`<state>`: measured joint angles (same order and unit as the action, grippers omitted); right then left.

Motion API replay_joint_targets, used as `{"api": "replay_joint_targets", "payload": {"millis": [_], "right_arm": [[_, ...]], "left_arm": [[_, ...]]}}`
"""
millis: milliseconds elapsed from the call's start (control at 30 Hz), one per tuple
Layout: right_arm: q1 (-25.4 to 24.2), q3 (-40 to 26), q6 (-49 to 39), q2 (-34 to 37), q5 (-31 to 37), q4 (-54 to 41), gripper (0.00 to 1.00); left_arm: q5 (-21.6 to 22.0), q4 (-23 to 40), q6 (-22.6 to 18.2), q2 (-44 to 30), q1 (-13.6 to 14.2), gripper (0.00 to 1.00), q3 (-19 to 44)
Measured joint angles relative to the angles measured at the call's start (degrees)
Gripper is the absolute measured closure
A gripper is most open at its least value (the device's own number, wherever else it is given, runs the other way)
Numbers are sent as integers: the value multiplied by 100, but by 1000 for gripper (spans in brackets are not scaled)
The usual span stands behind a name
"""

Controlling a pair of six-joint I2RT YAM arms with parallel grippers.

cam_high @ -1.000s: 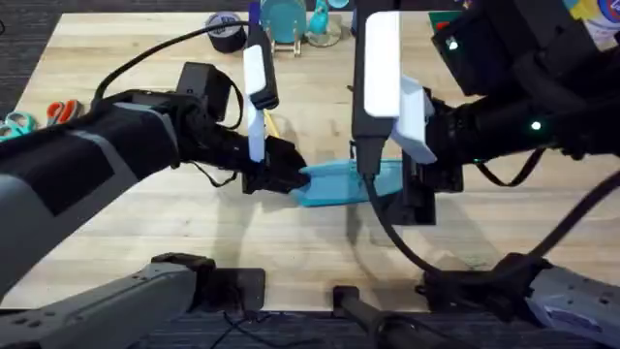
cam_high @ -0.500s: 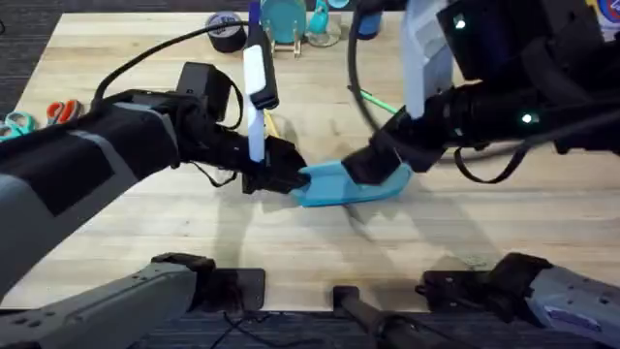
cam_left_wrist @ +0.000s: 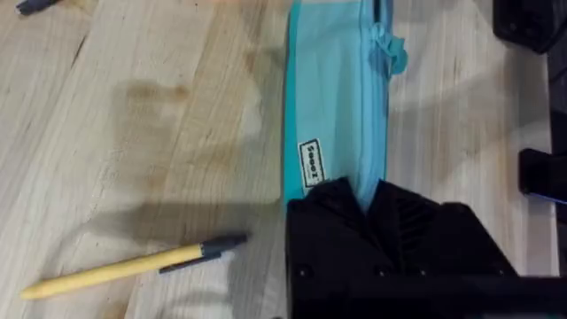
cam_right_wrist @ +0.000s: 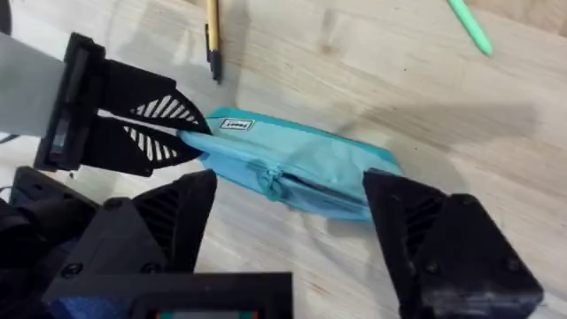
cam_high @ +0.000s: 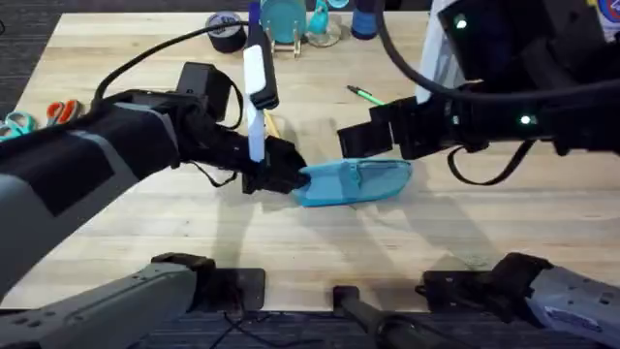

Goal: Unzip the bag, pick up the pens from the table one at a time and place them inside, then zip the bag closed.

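Observation:
The light-blue bag (cam_high: 356, 182) lies on the table (cam_high: 145, 233), near the middle. My left gripper (cam_high: 289, 175) is shut on its left end, which shows as black fingers (cam_left_wrist: 363, 202) pinching the fabric. The zipper pull (cam_right_wrist: 268, 178) sits partway along the zipper (cam_left_wrist: 379, 89). My right gripper (cam_right_wrist: 292, 190) hovers open above the bag (cam_right_wrist: 301, 159), touching nothing; the overhead view has it just behind the bag (cam_high: 356, 142). The yellow pen (cam_left_wrist: 133, 266) lies close behind the left gripper. The green pen (cam_high: 366, 94) lies farther back.
Scissors (cam_high: 29, 116) lie at the table's left edge. A dark tape roll (cam_high: 228, 29), a teal object (cam_high: 286, 19) and a blue container (cam_high: 366, 21) stand along the back edge. Bare wood lies in front of the bag.
My right gripper has turned and moved back, still open above the bag. The left gripper has kept its hold on the bag's left end.

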<state>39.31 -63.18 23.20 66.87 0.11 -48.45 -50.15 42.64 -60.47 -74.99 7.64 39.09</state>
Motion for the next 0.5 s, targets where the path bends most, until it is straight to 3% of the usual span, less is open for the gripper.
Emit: {"api": "replay_joint_targets", "payload": {"millis": [233,500], "right_arm": [[7,-89,193,-729,576,-118,3],[242,-166,690,-1551,1482,-1357,3]], "left_arm": [[0,-1,0,1,0,958,0],[0,-1,0,1,0,958,0]]}}
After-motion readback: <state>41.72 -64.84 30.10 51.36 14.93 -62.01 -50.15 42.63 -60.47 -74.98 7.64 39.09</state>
